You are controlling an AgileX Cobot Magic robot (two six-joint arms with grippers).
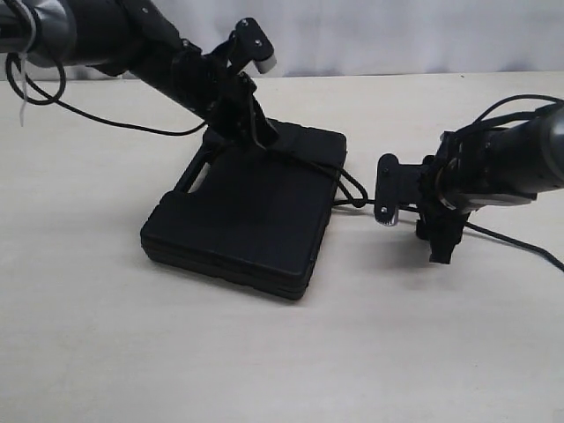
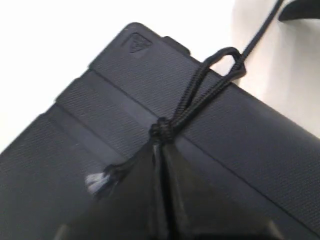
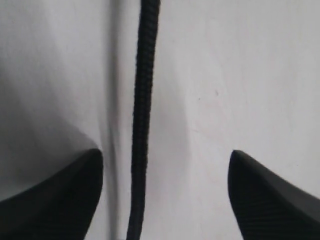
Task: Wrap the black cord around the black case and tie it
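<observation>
- Black case [image 1: 247, 220] lies flat on the desk [image 1: 264, 352], lid up, handle slot on its far-left edge in the exterior view.
- Left claw [image 1: 256, 128] is up over the lid, jaws closed tight. The left wrist view shows the knot [image 2: 162, 131] of the black cord [image 1: 348, 181] pinched at its tips, with the frayed tuft [image 2: 100, 182] just beside them.
- From the knot, 2 strands run as a loop across the lid to the case edge. A single strand seems to pass through that loop and lead off over the desk.
- Right claw [image 1: 412, 216] sits low beside the case's right side, jaws spread wide and holding nothing. The cord lies on the desk between its 2 fingers [image 3: 60, 195], nearer one of them and touching neither.
- Step in hand, as I read it: take the free strand and draw it snug against the loop.
- To do it well: centre the strand between the fingers before closing, and grip it near the case so little slack is left.
- Keep the left pinch firm on the knot. Pull low along the desk, away from the case.
- Risks: the case may slide or tilt under the pull, or the strand may slip out of a shallow grip.
</observation>
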